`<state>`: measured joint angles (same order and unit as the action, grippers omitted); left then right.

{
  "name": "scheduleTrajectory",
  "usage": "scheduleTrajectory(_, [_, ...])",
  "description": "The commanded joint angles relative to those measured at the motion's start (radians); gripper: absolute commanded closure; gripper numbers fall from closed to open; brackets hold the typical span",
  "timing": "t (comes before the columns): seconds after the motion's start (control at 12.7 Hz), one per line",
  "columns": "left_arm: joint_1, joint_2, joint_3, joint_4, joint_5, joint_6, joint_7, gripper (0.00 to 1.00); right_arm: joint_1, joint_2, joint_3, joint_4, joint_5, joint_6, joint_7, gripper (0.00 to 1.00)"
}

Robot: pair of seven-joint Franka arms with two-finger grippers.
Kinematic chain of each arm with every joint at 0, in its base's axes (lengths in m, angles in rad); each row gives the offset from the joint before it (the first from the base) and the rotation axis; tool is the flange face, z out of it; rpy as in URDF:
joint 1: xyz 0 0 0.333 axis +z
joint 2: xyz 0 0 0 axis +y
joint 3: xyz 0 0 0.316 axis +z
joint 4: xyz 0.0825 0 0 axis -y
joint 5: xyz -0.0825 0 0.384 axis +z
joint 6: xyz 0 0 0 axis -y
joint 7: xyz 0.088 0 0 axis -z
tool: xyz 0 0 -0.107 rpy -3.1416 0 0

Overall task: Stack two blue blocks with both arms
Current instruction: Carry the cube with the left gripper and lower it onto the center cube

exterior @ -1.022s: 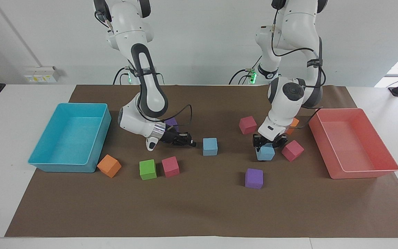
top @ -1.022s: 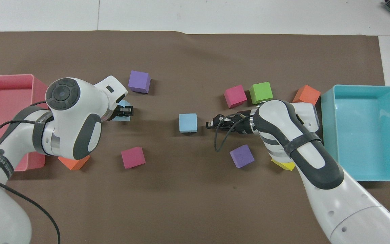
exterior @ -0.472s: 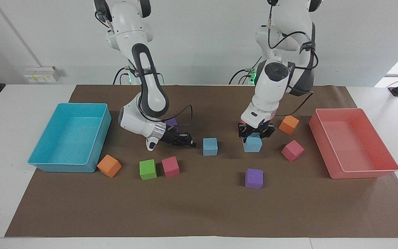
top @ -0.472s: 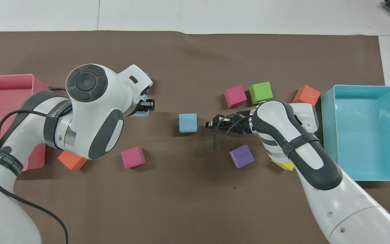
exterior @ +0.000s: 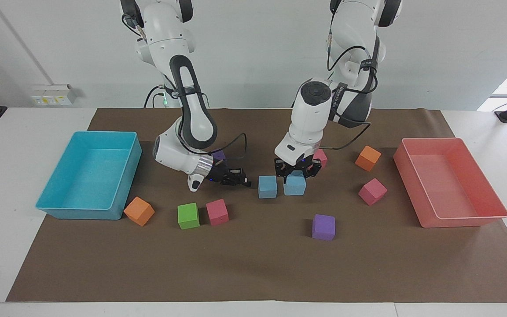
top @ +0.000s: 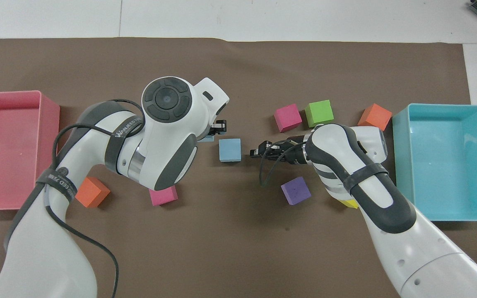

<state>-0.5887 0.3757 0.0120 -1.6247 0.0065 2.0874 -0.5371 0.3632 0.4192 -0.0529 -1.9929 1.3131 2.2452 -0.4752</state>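
One light-blue block rests on the brown mat near the middle. The second blue block hangs well above the mat right beside it, toward the left arm's end. My left gripper is shut on it from above. In the overhead view the left wrist hides all of this block but a sliver. My right gripper is shut and holds nothing. It is low and slants downward just beside the resting block, toward the right arm's end.
A cyan tray stands at the right arm's end and a pink tray at the left arm's end. Scattered cubes: purple, pink, orange, green, pink, orange, yellow.
The left arm has carried its blue block from near the pink tray toward the middle, up beside the resting blue block. The right arm has hardly moved.
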Motion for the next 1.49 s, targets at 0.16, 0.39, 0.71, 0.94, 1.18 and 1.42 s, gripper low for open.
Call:
scheduleTrajectory(0.16, [-0.072,0.045,0.016,0.040,0.013,0.016,-0.107,1.00,-0.001,0.000,0.002,-0.007,-0.009,0.019,-0.025,1.00])
scheduleTrajectory(0.39, [-0.088,0.046,0.014,0.031,0.012,0.042,-0.112,1.00,-0.001,0.000,0.002,-0.007,-0.009,0.019,-0.025,1.00])
scheduleTrajectory(0.71, [-0.112,0.057,0.013,0.016,0.003,0.054,-0.115,1.00,-0.001,0.000,0.002,-0.007,-0.009,0.020,-0.025,1.00])
scheduleTrajectory(0.94, [-0.115,0.054,0.013,-0.016,0.001,0.056,-0.139,1.00,-0.001,0.000,0.002,-0.007,-0.009,0.020,-0.025,1.00])
scheduleTrajectory(1.18, [-0.115,0.052,0.013,-0.024,0.000,0.079,-0.181,1.00,-0.001,0.000,0.004,-0.007,-0.009,0.020,-0.025,1.00])
scheduleTrajectory(1.42, [-0.115,0.049,0.013,-0.035,0.000,0.079,-0.181,1.00,-0.001,0.000,0.002,-0.007,-0.009,0.020,-0.025,1.00])
